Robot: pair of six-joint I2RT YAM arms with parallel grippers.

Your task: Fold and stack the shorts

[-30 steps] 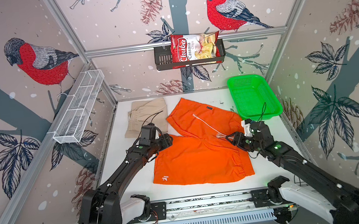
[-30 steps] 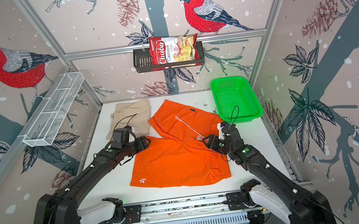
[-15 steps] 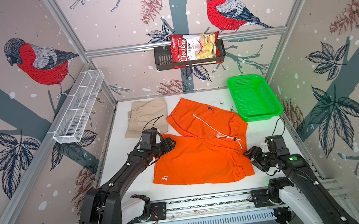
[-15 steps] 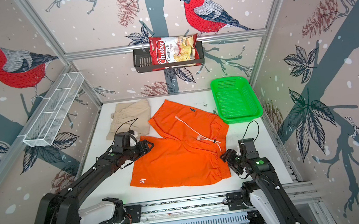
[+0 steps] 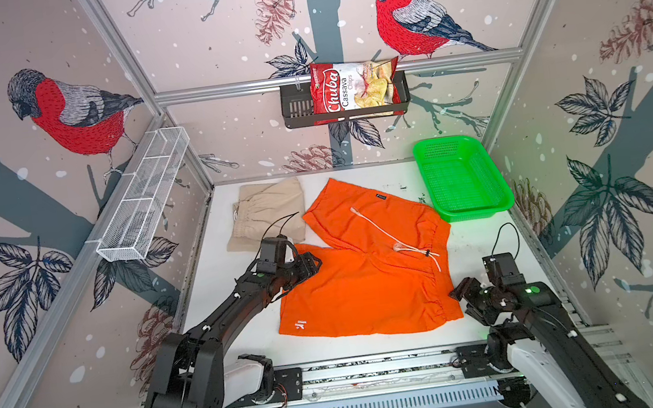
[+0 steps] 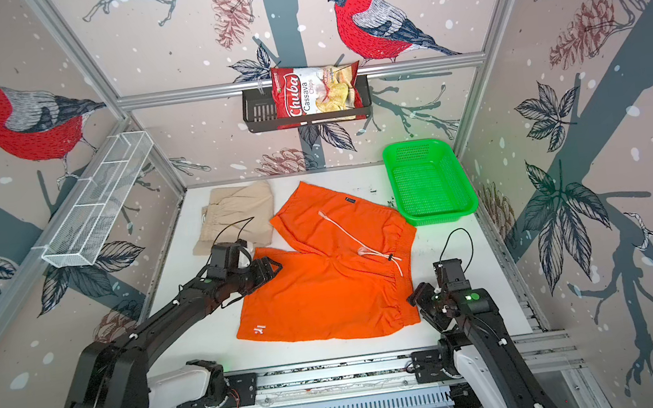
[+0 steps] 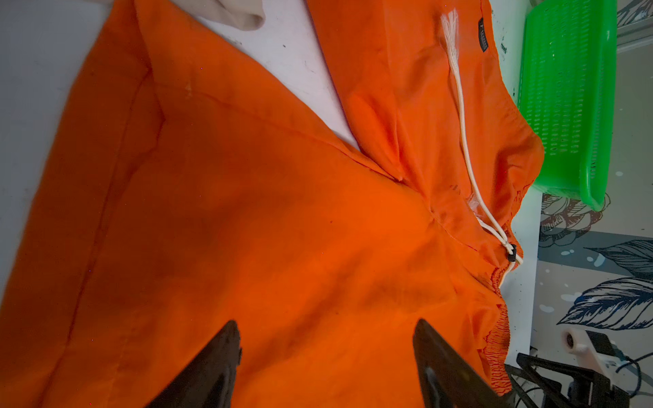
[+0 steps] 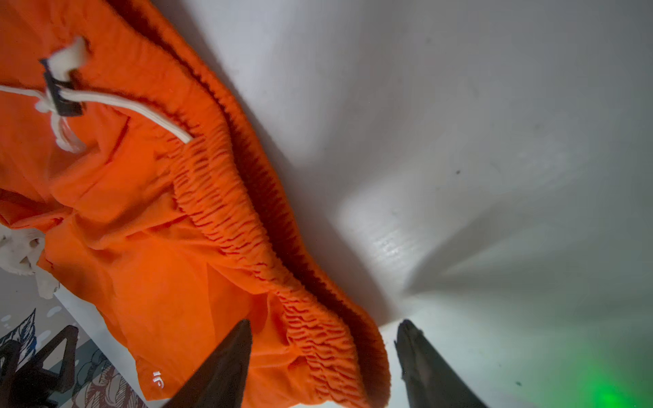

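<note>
**Item 1 – orange shorts**: Lies spread open in the middle of the white table and is not folded. The gathered waistband faces the right side. 1 leg points toward the back wall and the other toward the left arm. A white drawstring trails across the upper leg. There is a small white logo at the near left corner and a dark tag on the far leg.

**Item 2 – beige shorts**: Lies as a compact folded bundle at the back left of the table, just beside the far orange leg. The 2 pairs are not stacked.

**Item 3 – left gripper**: Sits over the hem corner of the nearer orange leg. Its 2 fingers are spread wide with flat cloth below them and nothing pinched. Contact with the cloth cannot be told.

**Item 4 – right gripper**: Sits low at the near right corner of the waistband. Its fingers are parted and straddle the elastic edge without closing on it.

**Item 5 – green basket**: Stands at the back right of the table, right up against the far end of the waistband.

**Item 6 – chips bag**: Stands in a black wall rack on the back wall.

**Item 7 – white wire shelf**: Fixed to the left wall.
</note>
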